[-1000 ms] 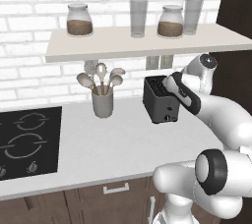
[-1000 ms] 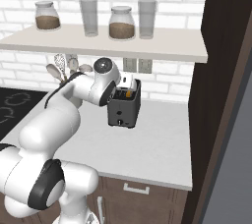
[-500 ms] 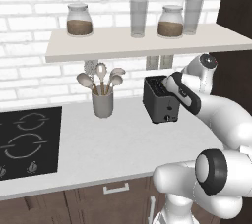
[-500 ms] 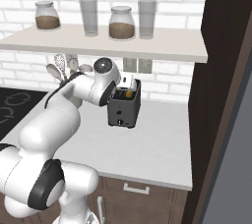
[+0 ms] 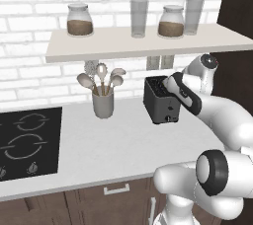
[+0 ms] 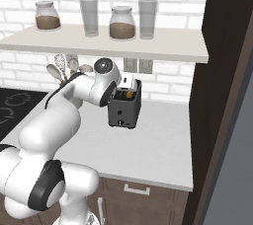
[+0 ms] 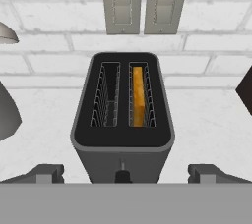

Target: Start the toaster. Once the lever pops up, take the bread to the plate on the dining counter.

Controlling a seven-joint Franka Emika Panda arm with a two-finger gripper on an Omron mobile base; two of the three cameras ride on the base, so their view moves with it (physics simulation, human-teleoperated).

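The dark grey toaster [image 5: 159, 101] stands on the white worktop against the brick wall, also seen from the right [image 6: 125, 111]. Seen from above, the toaster [image 7: 123, 139] has two slots, and the bread [image 7: 138, 96] sits low in the right one, its orange edge up. A bit of the bread [image 6: 129, 93] shows in the right base view. My gripper [image 7: 129, 174] hovers open just above and in front of the toaster, its fingertips [image 7: 47, 173] spread wider than the toaster's body, holding nothing. The hand [image 5: 182, 92] is at the toaster's right upper side. The plate and the dining counter are out of view.
A grey utensil cup [image 5: 103, 103] stands left of the toaster, and a black hob [image 5: 27, 140] lies further left. A shelf [image 5: 133, 42] with jars and glasses hangs overhead. Two wall outlets [image 7: 140, 2] sit behind the toaster. A dark tall cabinet [image 6: 222, 95] bounds the right.
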